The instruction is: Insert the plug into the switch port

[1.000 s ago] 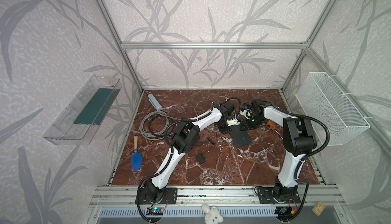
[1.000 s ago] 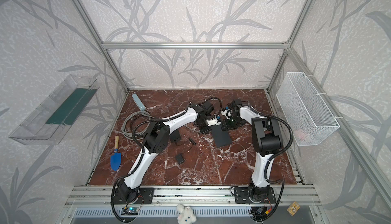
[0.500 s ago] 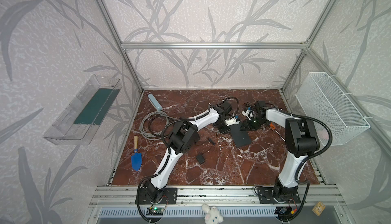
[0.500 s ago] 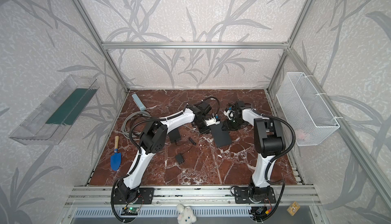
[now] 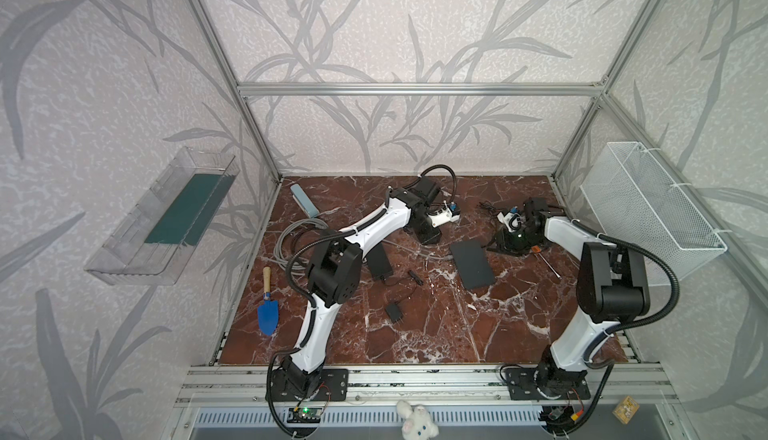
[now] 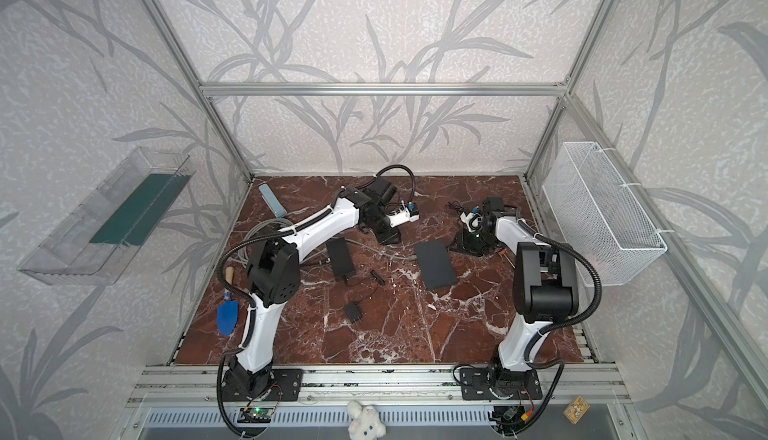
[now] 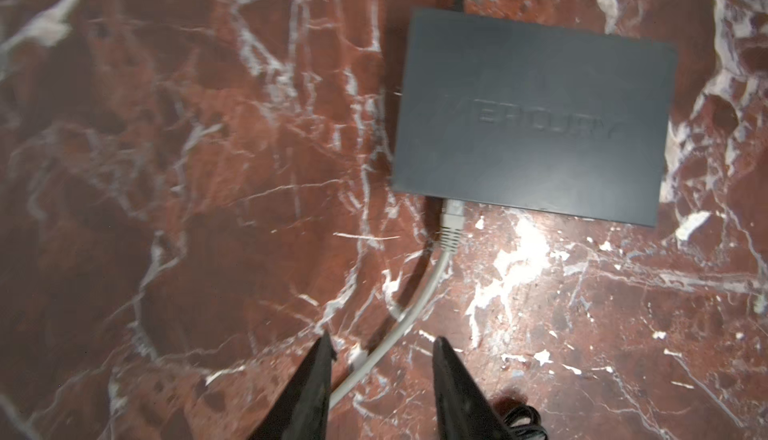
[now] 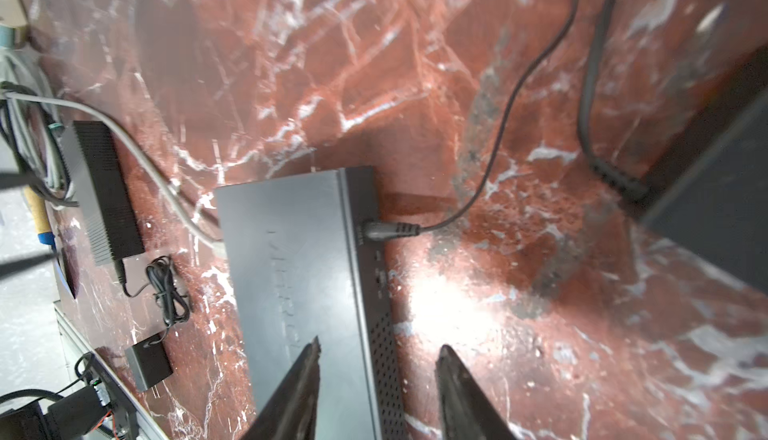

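Evidently the Ethernet plug (image 7: 451,225) lies nose-in to the switch (image 7: 532,117), straight ahead of the left gripper (image 7: 383,339), jaws apart, like those of the right gripper (image 8: 378,346).

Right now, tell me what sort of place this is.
Probably a robotics lab test cell: an aluminium frame with patterned panels encloses it, the left arm and right arm are bolted to a front rail, and a network switch lies among cables on the marble-look tabletop.
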